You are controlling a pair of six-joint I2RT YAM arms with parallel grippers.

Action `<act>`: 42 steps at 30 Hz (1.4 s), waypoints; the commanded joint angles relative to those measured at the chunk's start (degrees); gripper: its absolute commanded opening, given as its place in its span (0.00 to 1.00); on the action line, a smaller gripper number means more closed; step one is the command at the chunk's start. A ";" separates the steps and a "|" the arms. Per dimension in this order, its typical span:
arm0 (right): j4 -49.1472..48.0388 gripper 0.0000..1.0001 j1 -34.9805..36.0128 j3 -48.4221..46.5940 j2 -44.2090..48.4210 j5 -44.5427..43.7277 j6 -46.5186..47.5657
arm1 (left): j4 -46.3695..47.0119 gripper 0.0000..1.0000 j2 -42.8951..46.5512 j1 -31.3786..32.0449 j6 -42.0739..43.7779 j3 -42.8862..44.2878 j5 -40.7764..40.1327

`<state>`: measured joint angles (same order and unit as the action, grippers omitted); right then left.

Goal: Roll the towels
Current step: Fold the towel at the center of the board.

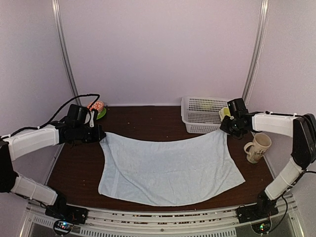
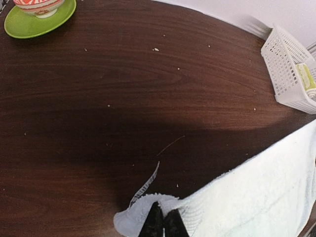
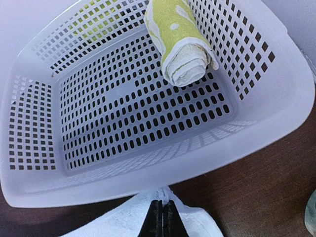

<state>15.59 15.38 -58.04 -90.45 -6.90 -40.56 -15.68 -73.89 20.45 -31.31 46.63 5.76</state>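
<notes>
Top view, table: dark wood table (image 1: 79, 168), closed in by pale panels at left, back and right. Bare wood shows behind the blue towel and to its left.
Top view, blue towel: blue towel (image 1: 168, 170) lies spread at mid-table with its long axis running left to right. The near edge bows close to the table's front edge, and the far edge sags between its two corners.
Top view, left gripper: left gripper (image 1: 101, 134) sits at the far left corner, jaws closed on the cloth.
Top view, right gripper: right gripper (image 1: 224, 129) sits at the far right corner, jaws closed on the cloth, just beside the basket.
Top view, surroundings: white basket (image 1: 186, 116) stands at back right. A mug (image 1: 257, 147) stands right of the towel, apart from it. A saucer (image 1: 102, 113) stands at back left.

Left wrist view, grip: fingers pressed together at the bottom edge, pinching the towel corner (image 2: 148, 210).
Left wrist view, towel: cloth runs off to the right. A thin tag (image 2: 145, 185) trails onto the wood.
Left wrist view, room: broad bare wood ahead. The saucer (image 2: 29, 24) with a bowl (image 2: 38, 5) is far left and the basket (image 2: 286, 69) far right, both well apart from the grip.

Right wrist view, grip: fingers shut tight on the towel corner (image 3: 138, 217).
Right wrist view, obstruction: the basket rim (image 3: 276, 113) stands directly ahead, just beyond the fingertips.
Right wrist view, yellow towel: yellow towel (image 3: 180, 49) is rolled and lies inside the basket against its right wall. Its long axis runs away from the camera, with the coiled end nearest.
</notes>
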 commanded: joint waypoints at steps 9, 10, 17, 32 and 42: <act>3.01 0.00 -0.17 13.61 24.14 9.51 8.63 | -1.48 0.00 12.54 0.12 2.01 -4.48 3.33; 3.66 0.00 -0.18 14.20 25.63 9.08 8.57 | -1.66 0.00 12.85 0.27 1.68 -5.16 3.25; 1.53 0.00 -0.27 17.85 36.42 4.58 9.04 | -0.33 0.00 11.79 1.88 0.28 -7.64 2.53; -2.98 0.00 -0.31 19.24 46.52 3.51 10.34 | 1.18 0.00 11.35 2.27 2.86 -3.13 -1.30; -4.47 0.00 0.08 24.04 48.09 5.66 8.26 | -4.18 0.00 21.10 2.29 -0.16 -7.82 -13.44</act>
<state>13.37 15.38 -36.23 -42.61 -2.48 -31.44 -18.35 -56.99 22.61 -29.93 41.34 -0.38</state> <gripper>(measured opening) 0.007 0.003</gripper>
